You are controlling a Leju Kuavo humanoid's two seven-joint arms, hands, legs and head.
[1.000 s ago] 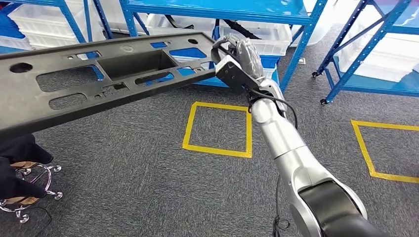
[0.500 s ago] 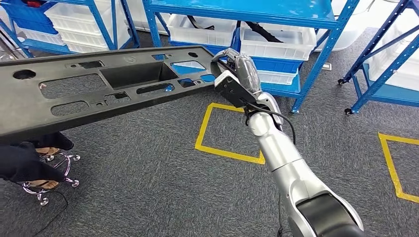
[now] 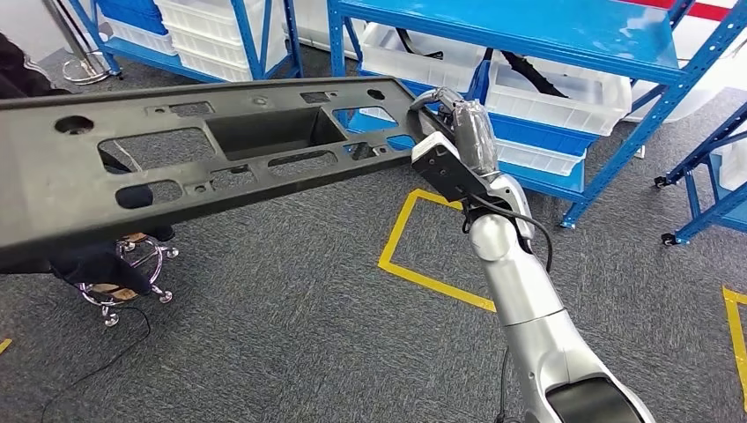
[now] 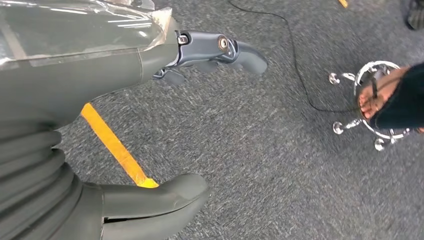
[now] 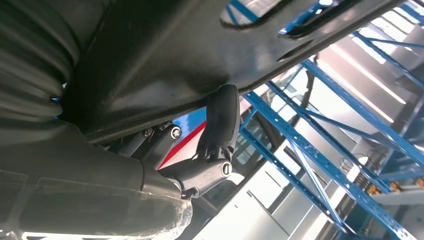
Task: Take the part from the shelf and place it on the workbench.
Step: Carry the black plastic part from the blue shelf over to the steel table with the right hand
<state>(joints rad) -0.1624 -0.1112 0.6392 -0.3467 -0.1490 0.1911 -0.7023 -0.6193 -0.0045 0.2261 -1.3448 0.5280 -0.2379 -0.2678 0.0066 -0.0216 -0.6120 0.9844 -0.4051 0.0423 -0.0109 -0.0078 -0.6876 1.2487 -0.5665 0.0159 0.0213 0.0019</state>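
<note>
Part [image 3: 176, 167] end gripped by right hand [image 3: 454, 141], above floor.

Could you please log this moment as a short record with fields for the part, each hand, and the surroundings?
part: long black plastic panel with cut-outs, held roughly level above the carpet
right hand: right hand grips the panel's end
left hand: left hand holds nothing, fingers apart, above the floor
shelving: blue racks with white bins behind
floor: grey carpet with yellow tape square
nearby: chrome stool base, a person's dark clothing beside it
</note>
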